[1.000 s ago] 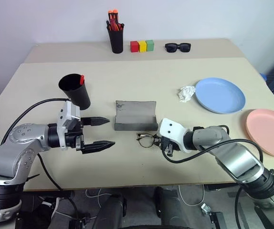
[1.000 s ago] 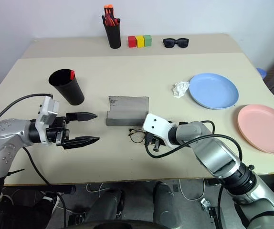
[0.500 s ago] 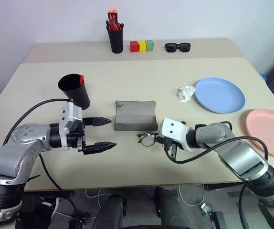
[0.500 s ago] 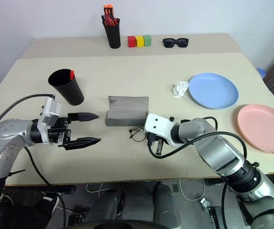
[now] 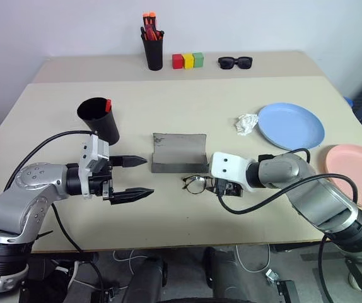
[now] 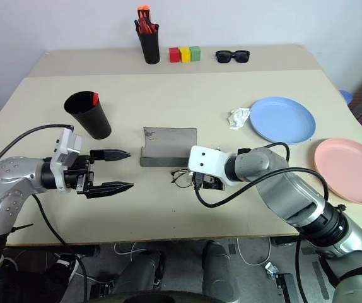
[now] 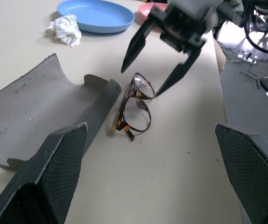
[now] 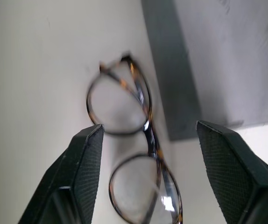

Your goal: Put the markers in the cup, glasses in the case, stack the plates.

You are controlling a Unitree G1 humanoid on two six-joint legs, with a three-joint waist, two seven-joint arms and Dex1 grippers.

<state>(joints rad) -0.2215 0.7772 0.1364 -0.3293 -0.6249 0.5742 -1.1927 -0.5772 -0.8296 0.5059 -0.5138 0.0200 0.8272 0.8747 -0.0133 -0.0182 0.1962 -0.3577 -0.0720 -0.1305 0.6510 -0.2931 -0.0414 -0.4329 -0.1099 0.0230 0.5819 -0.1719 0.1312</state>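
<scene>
The thin-framed glasses point(image 5: 196, 184) lie folded on the table, just in front of the open grey case point(image 5: 180, 153). My right gripper point(image 7: 140, 82) hangs open right above them, one finger on each side and nothing gripped; the right wrist view looks straight down on the glasses point(image 8: 148, 135) and the case point(image 8: 218, 60). My left gripper point(image 5: 148, 175) stands open and empty, level with the table, left of the case. The black cup point(image 5: 99, 118) holds a red-capped marker point(image 5: 108, 105). At the right, the blue plate point(image 5: 291, 125) and pink plate point(image 5: 356, 165) lie apart.
A crumpled white paper point(image 5: 246, 122) lies beside the blue plate. Along the far edge stand a black pen holder point(image 5: 152, 47) with orange-capped pens, coloured blocks point(image 5: 188, 60) and dark sunglasses point(image 5: 234, 62).
My right gripper has gone from shut to open over the glasses and rolled a little. The glasses stay on the table by the case. The left arm has not moved.
</scene>
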